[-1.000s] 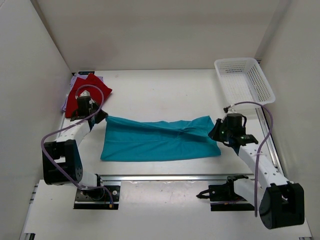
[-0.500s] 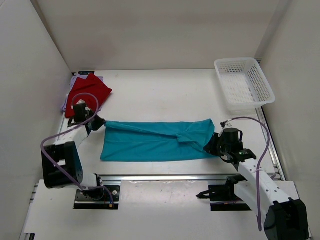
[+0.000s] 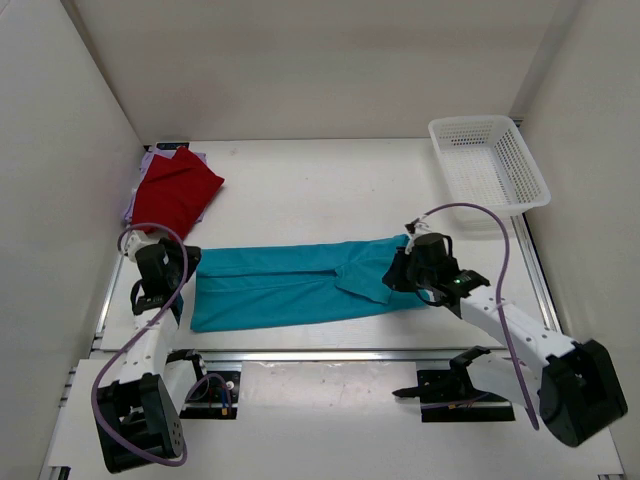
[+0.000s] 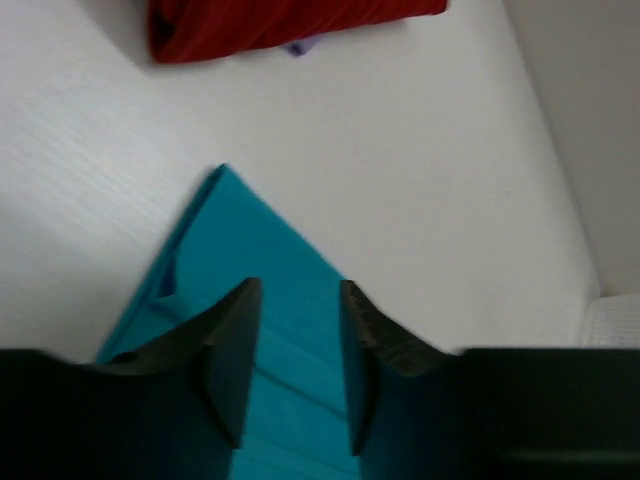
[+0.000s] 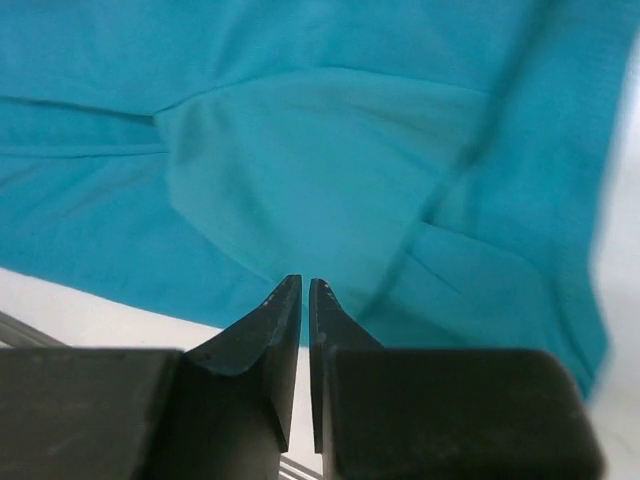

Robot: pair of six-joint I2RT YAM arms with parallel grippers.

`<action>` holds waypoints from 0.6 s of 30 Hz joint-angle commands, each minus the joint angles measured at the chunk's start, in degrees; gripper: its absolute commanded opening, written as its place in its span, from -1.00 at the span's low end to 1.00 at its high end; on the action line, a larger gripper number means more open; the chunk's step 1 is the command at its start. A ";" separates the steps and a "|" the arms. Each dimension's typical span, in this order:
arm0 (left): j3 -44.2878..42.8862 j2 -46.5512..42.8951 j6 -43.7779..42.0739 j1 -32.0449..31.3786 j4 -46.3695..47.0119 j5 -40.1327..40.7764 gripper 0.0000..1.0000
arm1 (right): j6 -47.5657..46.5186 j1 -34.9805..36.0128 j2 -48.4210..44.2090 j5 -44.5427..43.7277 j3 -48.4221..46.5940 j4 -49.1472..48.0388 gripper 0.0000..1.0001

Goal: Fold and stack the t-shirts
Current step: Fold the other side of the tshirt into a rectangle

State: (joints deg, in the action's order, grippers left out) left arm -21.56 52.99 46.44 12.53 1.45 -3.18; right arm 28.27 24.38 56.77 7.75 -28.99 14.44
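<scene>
**Teal shirt spread flat between the two grippers**

The teal shirt [image 3: 290, 285] lies across the middle of the table [image 3: 320, 190] as a long band folded lengthwise, running left to right, with a sleeve fold showing towards its right end. The red shirt [image 3: 175, 190] lies folded in the far left corner, well apart from the teal one. The lavender shirt [image 3: 150, 155] is under it, and only its edges peek out.

The left gripper [image 3: 183, 272] is at the teal shirt's left end. In the left wrist view its jaws stand partly apart, released, over a pointed corner of the teal cloth. The cloth shows in the gap between the fingers [image 4: 232, 340], but they do not pinch it.

The right gripper [image 3: 397, 275] hangs over the shirt's right end, above the sleeve fold. In the right wrist view its jaws are nearly together with only a thin slit between the fingertips [image 5: 285, 300]. They point at the shirt's near edge, and no cloth is seen caught between them.

A white lattice basket [image 3: 485, 170] stands in the far right corner, well away from the shirts.
</scene>
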 commanded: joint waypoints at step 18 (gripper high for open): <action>-6.83 16.17 -8.03 -22.28 5.13 -0.25 -0.65 | -4.90 13.05 26.54 -0.80 -11.00 -11.98 -0.99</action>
State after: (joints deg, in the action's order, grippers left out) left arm -28.73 65.67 40.36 -7.88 5.34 -1.13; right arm 24.18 35.64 82.70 8.08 -40.27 5.04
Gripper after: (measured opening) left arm 0.182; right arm 0.006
